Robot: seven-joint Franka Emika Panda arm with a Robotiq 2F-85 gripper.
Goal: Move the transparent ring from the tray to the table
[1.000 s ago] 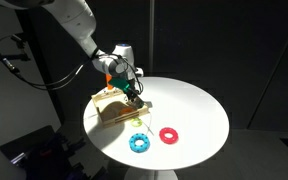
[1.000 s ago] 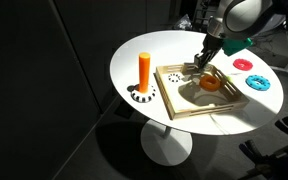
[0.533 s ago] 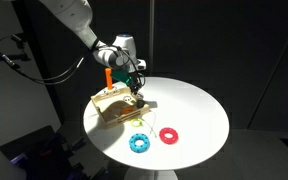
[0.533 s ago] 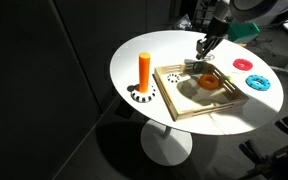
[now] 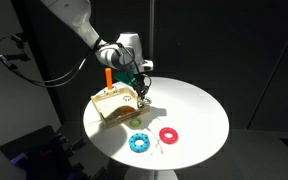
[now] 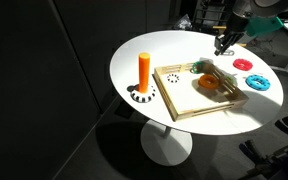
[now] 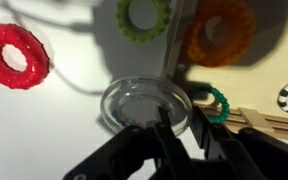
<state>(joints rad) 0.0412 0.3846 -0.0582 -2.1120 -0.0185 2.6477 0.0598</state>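
My gripper is shut on the rim of the transparent ring, a clear disc-like ring held above the white table. In both exterior views the gripper hangs at the far edge of the wooden tray, over the table. The transparent ring is only faintly visible in the exterior views.
A red ring and a blue toothed ring lie on the table. An orange ring and a green ring lie in the tray. An orange peg stands beside the tray.
The gripper has lifted from inside the tray and moved over its edge towards the red and blue rings, carrying the transparent ring.
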